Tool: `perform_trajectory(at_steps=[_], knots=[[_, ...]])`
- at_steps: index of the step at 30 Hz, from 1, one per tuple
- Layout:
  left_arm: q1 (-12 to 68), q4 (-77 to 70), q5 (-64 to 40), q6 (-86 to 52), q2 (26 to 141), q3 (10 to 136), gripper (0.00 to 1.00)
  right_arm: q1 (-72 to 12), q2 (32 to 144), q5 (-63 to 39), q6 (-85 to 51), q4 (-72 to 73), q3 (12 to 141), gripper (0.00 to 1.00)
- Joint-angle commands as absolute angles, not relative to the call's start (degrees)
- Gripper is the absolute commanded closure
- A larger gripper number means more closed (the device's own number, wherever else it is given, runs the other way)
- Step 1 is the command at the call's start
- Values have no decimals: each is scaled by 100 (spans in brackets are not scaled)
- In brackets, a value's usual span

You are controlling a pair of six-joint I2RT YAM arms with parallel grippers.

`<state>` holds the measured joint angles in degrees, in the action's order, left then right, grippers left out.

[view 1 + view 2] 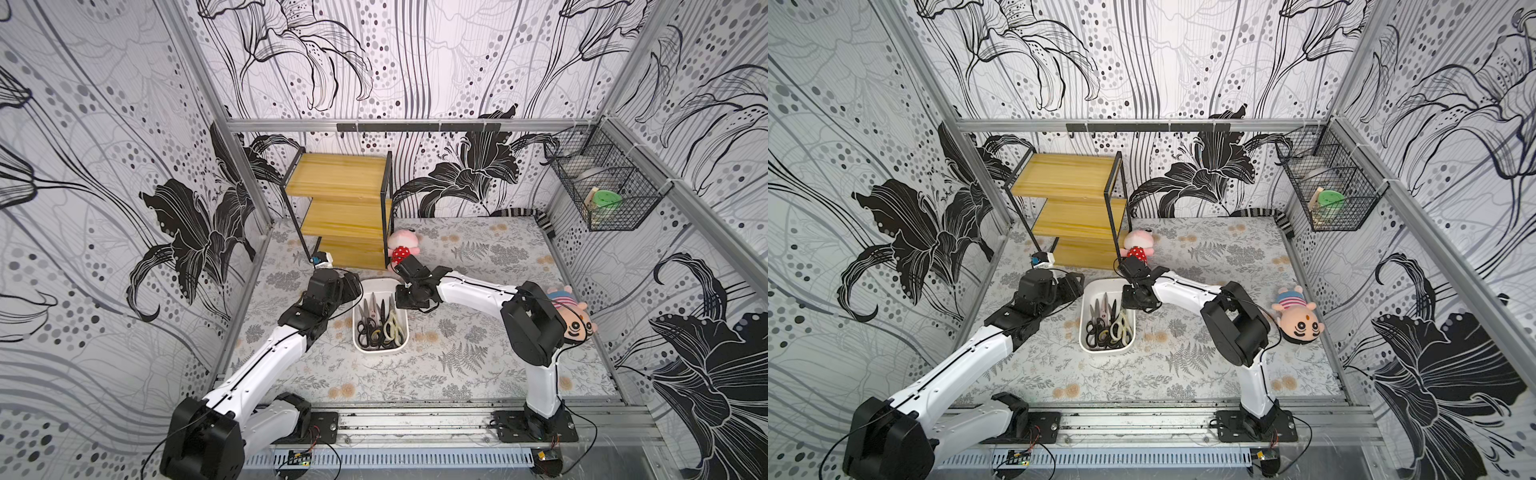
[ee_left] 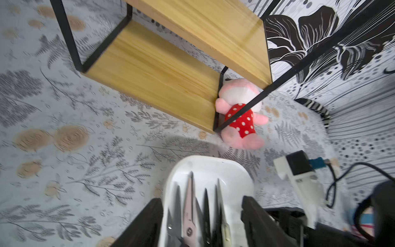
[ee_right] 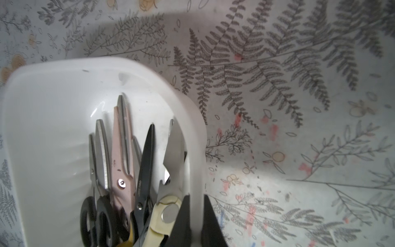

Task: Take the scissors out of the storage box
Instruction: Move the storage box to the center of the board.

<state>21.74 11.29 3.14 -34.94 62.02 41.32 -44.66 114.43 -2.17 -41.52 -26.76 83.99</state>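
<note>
Sitting just below centre frame in both top views, the storage box (image 1: pixel 379 348) (image 1: pixel 1104 348) rests on the flowered tabletop (image 1: pixel 457 374), between the two arms. Scissors (image 1: pixel 380 326) (image 1: pixel 1109 326) all lie inside it, blades pointing up-frame toward the wooden shelf (image 1: pixel 345 178) (handles bunched at the lower end). Right jaws pinch the box's side wall, one finger inside, one outside. Left jaws stand apart in the air, clear of the box, closed on nothing. Pink plush (image 1: pixel 401 245) sits beside the shelf.
</note>
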Motion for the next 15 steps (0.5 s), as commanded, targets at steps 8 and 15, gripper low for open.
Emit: perform_trajectory(at_steps=[8,15], knots=[[3089,1689,-650,-3625,6863,4349,51,-4456,10858,143,-3937,-3007,8678,74],[3373,1554,-1059,-3664,7449,4455,51,-4439,10427,604,-3850,-3242,8269,54]])
